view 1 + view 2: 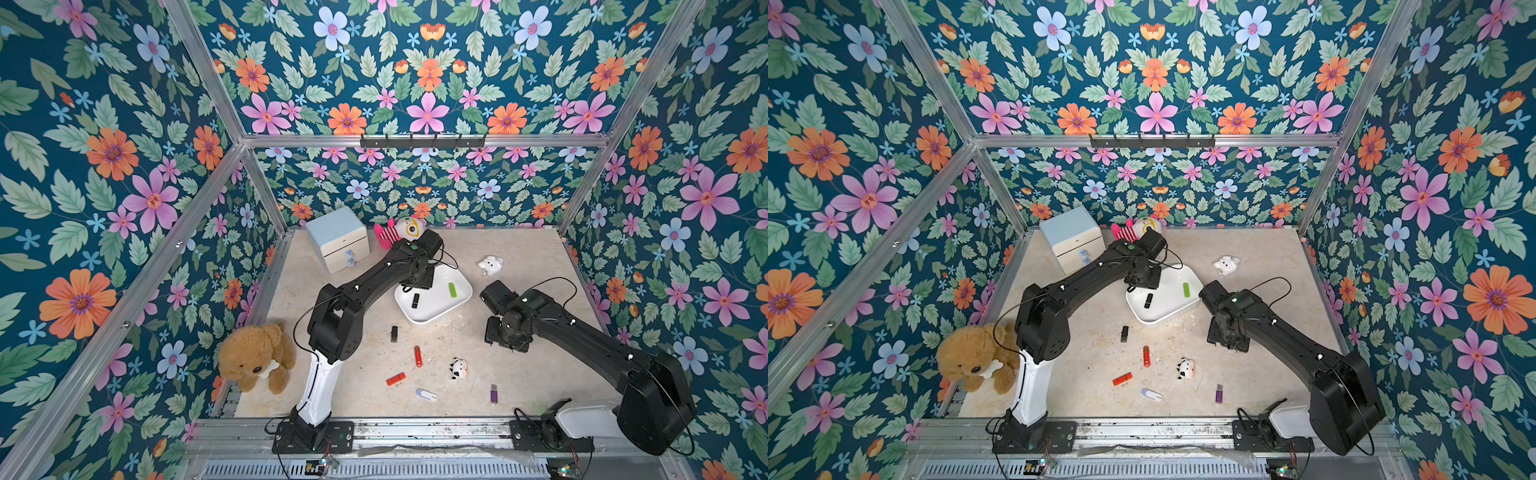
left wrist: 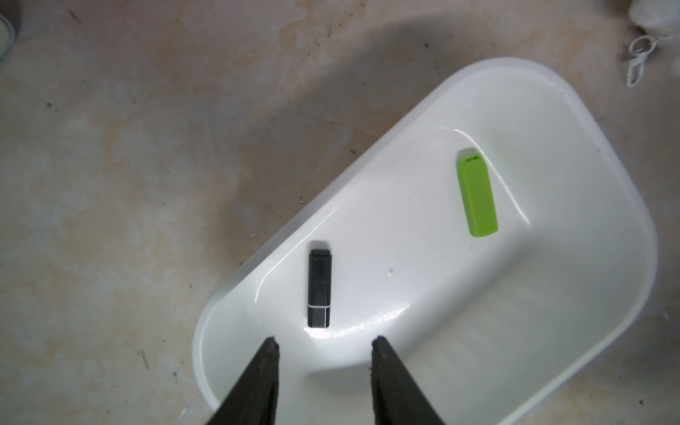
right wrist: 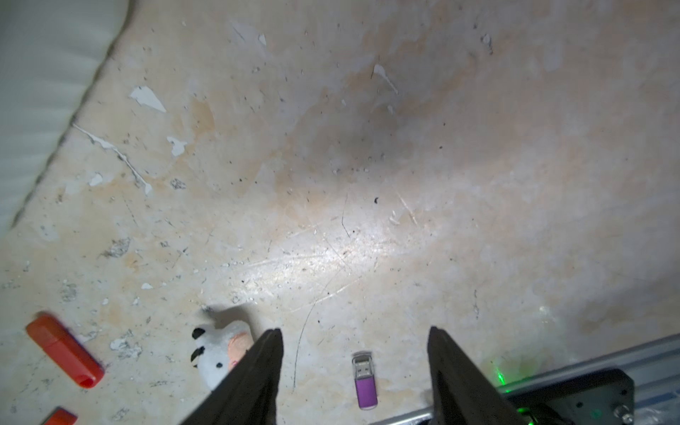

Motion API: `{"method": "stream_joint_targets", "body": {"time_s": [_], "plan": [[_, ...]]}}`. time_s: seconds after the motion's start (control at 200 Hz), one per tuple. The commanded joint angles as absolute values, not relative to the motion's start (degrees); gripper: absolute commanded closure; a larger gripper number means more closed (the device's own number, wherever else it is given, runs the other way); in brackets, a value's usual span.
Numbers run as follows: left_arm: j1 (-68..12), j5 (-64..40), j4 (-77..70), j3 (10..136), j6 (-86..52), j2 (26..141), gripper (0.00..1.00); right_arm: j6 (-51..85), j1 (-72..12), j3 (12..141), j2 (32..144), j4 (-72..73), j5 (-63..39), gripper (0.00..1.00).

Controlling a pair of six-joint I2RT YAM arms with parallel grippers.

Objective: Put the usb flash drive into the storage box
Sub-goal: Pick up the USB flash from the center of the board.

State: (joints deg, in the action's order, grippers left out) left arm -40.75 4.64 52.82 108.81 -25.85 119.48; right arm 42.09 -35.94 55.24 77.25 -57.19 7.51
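Observation:
The storage box (image 1: 436, 306), a shallow white tray, lies mid-table in both top views. Inside it lie a black usb flash drive (image 2: 319, 289) and a green one (image 2: 477, 193). My left gripper (image 2: 325, 340) hangs over the box's near end, open, with nothing between its fingers; the black drive lies just beyond the tips. My right gripper (image 3: 355, 330) is open and empty above bare table, and a purple drive (image 3: 364, 382) lies on the table below, seen between its fingers. On the table lie more drives: black (image 1: 394, 333), red (image 1: 418, 356), orange-red (image 1: 395, 379), white (image 1: 427, 395).
A pale-blue-topped drawer cabinet (image 1: 338, 239) and a striped doll (image 1: 399, 230) stand at the back. A teddy bear (image 1: 257, 357) sits front left, a small cow toy (image 1: 459, 368) among the drives, a white plush (image 1: 491, 266) right of the box. Metal rail (image 1: 415, 432) along the front.

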Motion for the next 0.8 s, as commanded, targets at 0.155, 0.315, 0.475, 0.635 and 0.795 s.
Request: {"method": "stream_joint_targets", "body": {"time_s": [0.155, 0.315, 0.475, 0.635, 0.795], "plan": [[-40.8, 7.2, 54.4, 98.2, -28.5, 110.3, 0.5, 49.7, -42.5, 49.4, 74.6, -56.0, 5.3, 0.35], [-40.8, 7.8, 52.6, 89.0, -29.8, 104.3, 0.49, 51.7, -45.9, 45.8, 73.7, -54.4, 4.9, 0.36], [-40.8, 8.2, 51.9, 83.4, -30.8, 100.7, 0.49, 54.1, -49.1, 43.3, 73.9, -53.0, 4.8, 0.38], [-40.8, 8.4, 51.5, 80.1, -31.7, 98.4, 0.49, 56.0, -51.2, 40.1, 74.3, -50.4, 4.3, 0.39], [-40.8, 8.5, 51.1, 77.2, -32.5, 96.5, 0.49, 57.6, -52.8, 37.5, 74.5, -48.1, 3.5, 0.42]]}}
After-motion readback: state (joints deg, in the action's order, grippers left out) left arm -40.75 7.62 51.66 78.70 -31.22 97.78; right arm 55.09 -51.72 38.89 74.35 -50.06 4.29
